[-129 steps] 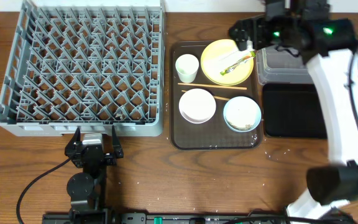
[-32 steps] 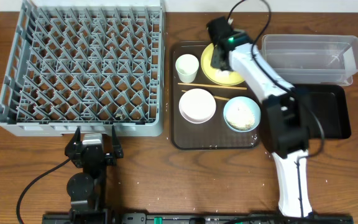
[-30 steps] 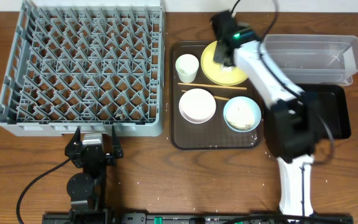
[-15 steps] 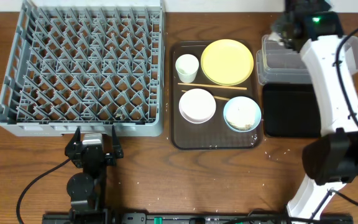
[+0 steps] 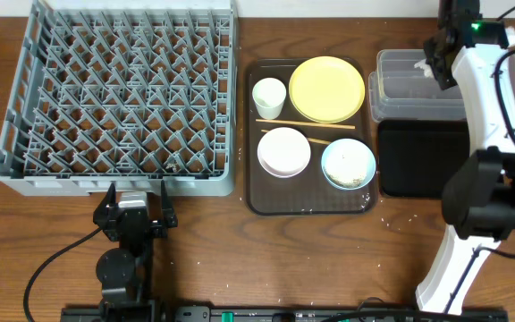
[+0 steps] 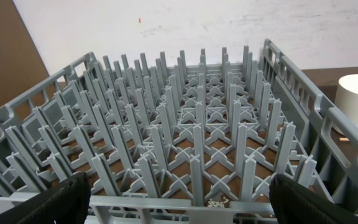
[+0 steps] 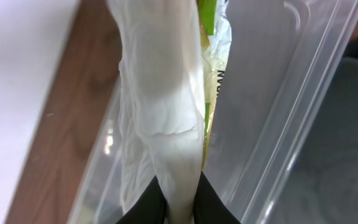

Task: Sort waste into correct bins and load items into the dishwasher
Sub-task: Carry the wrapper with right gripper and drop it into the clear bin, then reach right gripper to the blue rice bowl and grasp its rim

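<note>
The right gripper is clamped on the crumpled white paper wrapper with green print, its black fingertips pinching one end. In the wrist view the paper runs from the pinch toward 12 o'clock, over the clear plastic rectangular tub; whether it touches the tub cannot be told. Overhead, the tub sits at 3 o'clock of the round yellow plate, with the shallow black rectangular tray at the tub's 6 o'clock. The left gripper is spread wide before the large grey plastic dish rack.

Brown serving tray rests on wooden table.
</note>
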`<state>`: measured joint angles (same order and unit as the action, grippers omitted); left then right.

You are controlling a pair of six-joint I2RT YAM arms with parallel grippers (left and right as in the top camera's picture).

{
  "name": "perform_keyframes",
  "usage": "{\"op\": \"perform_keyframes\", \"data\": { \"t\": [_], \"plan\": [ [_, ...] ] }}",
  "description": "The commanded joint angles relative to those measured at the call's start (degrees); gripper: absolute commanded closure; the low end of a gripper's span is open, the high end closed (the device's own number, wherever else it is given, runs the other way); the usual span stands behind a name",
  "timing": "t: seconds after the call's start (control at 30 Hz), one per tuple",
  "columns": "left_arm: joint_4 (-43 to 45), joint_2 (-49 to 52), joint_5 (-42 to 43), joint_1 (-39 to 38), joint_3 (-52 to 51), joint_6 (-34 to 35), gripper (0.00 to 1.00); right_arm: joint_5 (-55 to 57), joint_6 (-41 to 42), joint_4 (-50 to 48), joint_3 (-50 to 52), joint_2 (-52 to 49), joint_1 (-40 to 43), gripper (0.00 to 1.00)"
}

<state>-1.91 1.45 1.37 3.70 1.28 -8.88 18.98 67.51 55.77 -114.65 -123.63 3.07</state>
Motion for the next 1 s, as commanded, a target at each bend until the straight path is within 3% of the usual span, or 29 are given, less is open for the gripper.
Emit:
{"op": "perform_keyframes", "data": {
  "t": [0.0,0.07,0.13,0.17,0.23,0.3,0.37,0.43,0.57,0.7,0.8,0.97],
  "plan": [
    [-2.12,-0.09,-0.74,0.31,-1.05,-0.31,0.07,0.22,2.75,0.24,0.44,-2.05,0.28,0.89],
    [-2.12,-0.09,-0.74,0.31,-1.05,-0.31,0.07,0.07,2.75,0.24,0.44,-2.32,0.28,0.89],
    [-2.12,-0.09,-0.74,0.31,-1.05,-0.31,0.07,0.07,2.75,-0.22,0.44,-2.32,0.28,0.81],
    [-2.12,-0.09,-0.74,0.31,-1.05,-0.31,0.07,0.02,2.67,-0.94,0.44,-2.29,0.28,0.69],
    [-2.12,-0.09,-0.74,0.31,-1.05,-0.31,0.07,-0.02,1.4,-1.86,0.39,-2.25,0.28,0.34],
    [-2.12,-0.09,-0.74,0.31,-1.05,-0.31,0.07,-1.16,-3.58,-3.37,0.37,-1.73,0.28,0.17],
    [-2.12,-0.09,-0.74,0.31,-1.05,-0.31,0.07,-3.65,-9.6,-4.94,0.35,-0.61,0.28,0.06],
    [-2.12,-0.09,-0.74,0.31,-1.05,-0.31,0.07,-7.61,-15.8,-6.32,0.33,1.07,0.28,0.04],
    [-2.12,-0.09,-0.74,0.31,-1.05,-0.31,0.07,-17.55,-28.13,-6.86,0.33,6.54,0.02,0.11],
    [-2.12,-0.09,-0.74,0.31,-1.05,-0.31,0.07,-29.29,-39.34,-1.62,0.33,12.59,-1.79,0.15],
    [-2.12,-0.09,-0.74,0.31,-1.05,-0.31,0.07,-30.93,-41.99,8.11,0.33,15.54,-4.92,0.25],
    [-2.12,-0.09,-0.74,0.31,-1.05,-0.31,0.07,-29.18,-44.87,19.98,1.55,15.69,-12.85,0.32]
  ]
}}
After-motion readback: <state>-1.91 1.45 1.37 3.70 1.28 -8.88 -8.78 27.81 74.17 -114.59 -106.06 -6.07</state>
